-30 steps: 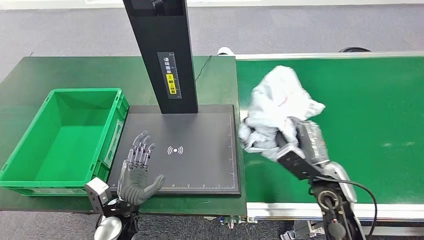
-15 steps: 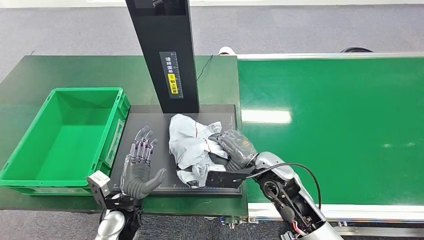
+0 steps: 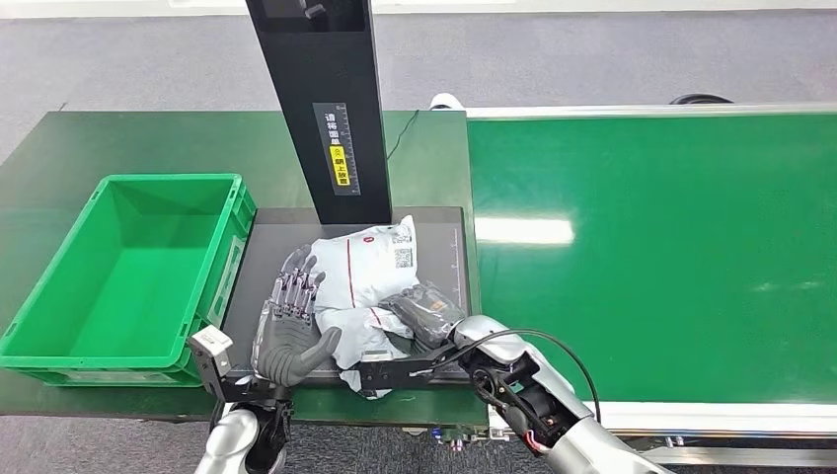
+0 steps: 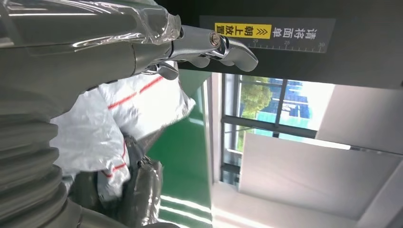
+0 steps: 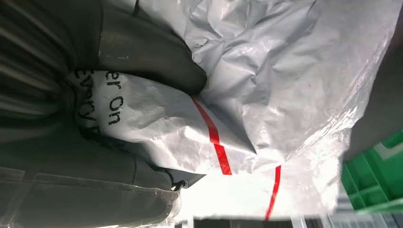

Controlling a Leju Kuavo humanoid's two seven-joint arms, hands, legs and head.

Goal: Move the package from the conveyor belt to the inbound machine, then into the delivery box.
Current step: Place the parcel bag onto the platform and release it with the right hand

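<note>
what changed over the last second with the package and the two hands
The right hand carried the grey package off the conveyor belt onto the inbound machine's black plate and still grips it. The left hand barely moved and is now at the package's other side. The green delivery box stayed put.

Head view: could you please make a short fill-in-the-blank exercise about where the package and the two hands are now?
1. The package lies on the black ____ of the inbound machine.
2. The ____ hand grips the package.
3. The left hand is at the package's side with its fingers ____.
4. The green box has ____ inside.

Missing words: plate; right; spread; nothing
</note>
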